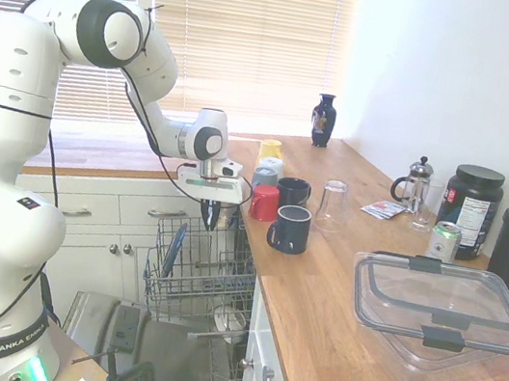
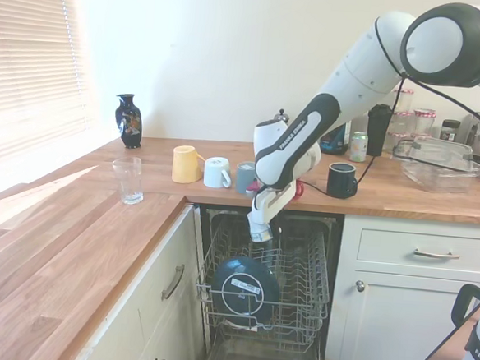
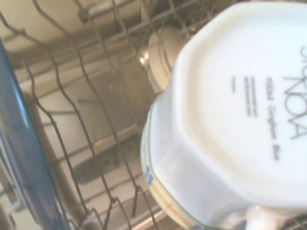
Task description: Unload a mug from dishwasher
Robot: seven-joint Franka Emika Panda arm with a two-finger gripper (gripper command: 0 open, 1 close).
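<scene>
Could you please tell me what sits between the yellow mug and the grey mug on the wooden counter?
A small white handled mug sits between them, clearest in the second exterior view.

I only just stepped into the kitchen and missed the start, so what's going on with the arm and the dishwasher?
The white arm is reaching down into the open dishwasher, its gripper low over the pulled-out upper rack. The wrist view shows a whitish mug upside down in the gripper, right below the camera, with print on its base. The fingers have closed on it. A dark blue plate stands in the same rack. Several mugs, including a red mug, already sit on the wooden counter.
</scene>
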